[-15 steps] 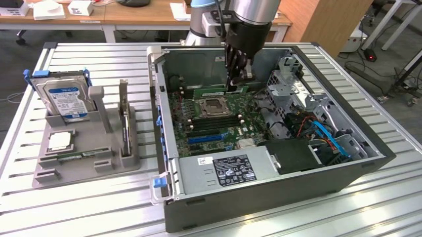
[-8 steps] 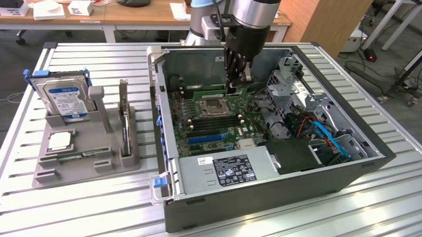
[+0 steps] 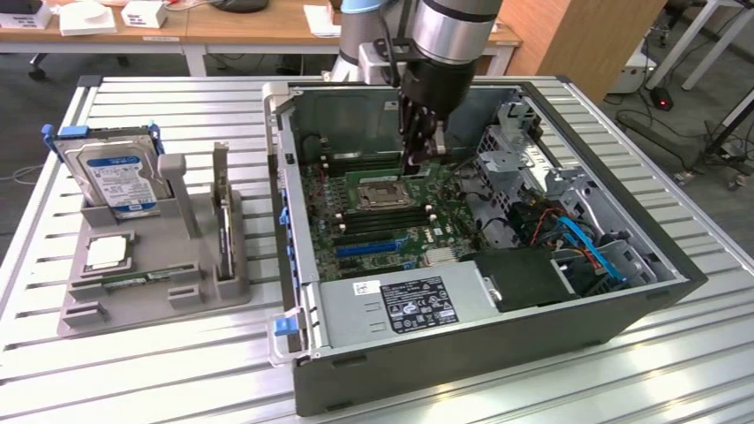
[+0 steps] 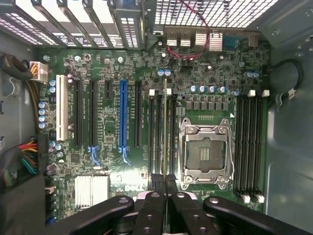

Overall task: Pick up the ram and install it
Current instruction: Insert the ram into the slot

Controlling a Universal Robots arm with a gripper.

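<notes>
My gripper (image 3: pixel 421 164) reaches down into the open computer case (image 3: pixel 471 353), above the green motherboard (image 3: pixel 353 231). In the wrist view the gripper (image 4: pixel 164 185) is shut on the ram (image 4: pixel 165 129). The ram shows edge-on as a thin green strip running away from the fingertips. It hangs over the black memory slots (image 4: pixel 157 132), between the blue expansion slot (image 4: pixel 122 115) and the empty CPU socket (image 4: pixel 204 152). I cannot tell whether the ram touches a slot.
A grey holder (image 3: pixel 154 283) at the exterior view's left carries a blue-labelled hard drive (image 3: pixel 116 177) and an upright dark card (image 3: pixel 222 212). Inside the case are the power supply (image 3: pixel 401 305), a metal drive cage (image 3: pixel 518 150) and blue cables (image 3: pixel 595 252). The case walls stand close around the arm.
</notes>
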